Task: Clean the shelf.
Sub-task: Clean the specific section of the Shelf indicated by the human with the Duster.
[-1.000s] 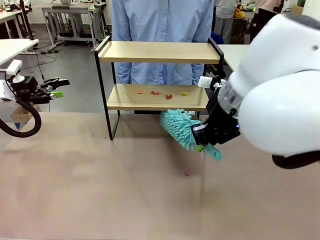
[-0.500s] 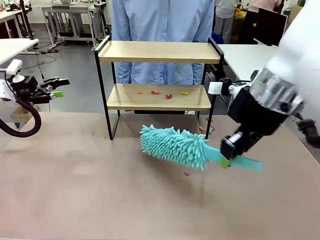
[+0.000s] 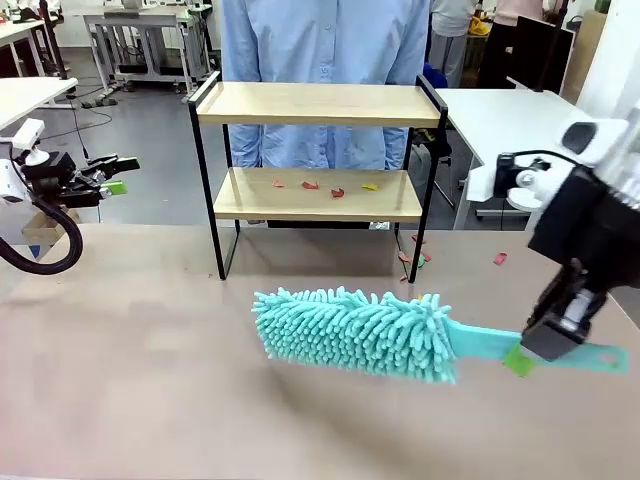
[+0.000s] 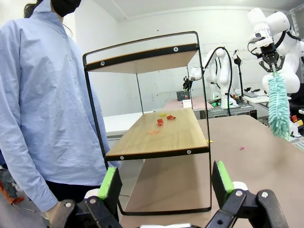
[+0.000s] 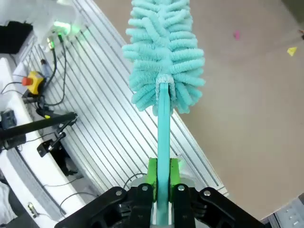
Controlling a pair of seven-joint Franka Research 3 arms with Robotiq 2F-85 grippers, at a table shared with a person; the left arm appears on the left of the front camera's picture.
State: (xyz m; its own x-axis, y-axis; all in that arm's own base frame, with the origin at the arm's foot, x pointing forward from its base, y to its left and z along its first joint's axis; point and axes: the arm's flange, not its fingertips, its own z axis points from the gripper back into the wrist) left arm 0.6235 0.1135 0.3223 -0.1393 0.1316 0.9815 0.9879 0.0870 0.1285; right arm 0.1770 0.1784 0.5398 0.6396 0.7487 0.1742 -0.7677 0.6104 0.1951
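The shelf (image 3: 315,105) stands at the table's far side, its lower board (image 3: 250,200) strewn with several small red, orange and yellow scraps (image 3: 337,192). My right gripper (image 3: 535,352) is shut on the handle of a teal fluffy duster (image 3: 350,330), which hangs level over the table in front of the shelf, head pointing left. The right wrist view looks along the duster (image 5: 164,52) from the gripper (image 5: 163,173). Far left, my left gripper (image 3: 112,178) stands open and holds nothing. Its wrist view faces the shelf (image 4: 156,137) from the side, between its green pads (image 4: 222,176).
A person in a light blue shirt (image 3: 325,40) stands right behind the shelf. Loose scraps (image 3: 410,258) lie on the table by the shelf's right leg, another (image 3: 499,259) farther right. A white table (image 3: 510,110) stands at the back right.
My right arm has swung out to the right and toward the front. The duster turned from pointing at the shelf's lower board to lying level over the table. The left arm stayed still.
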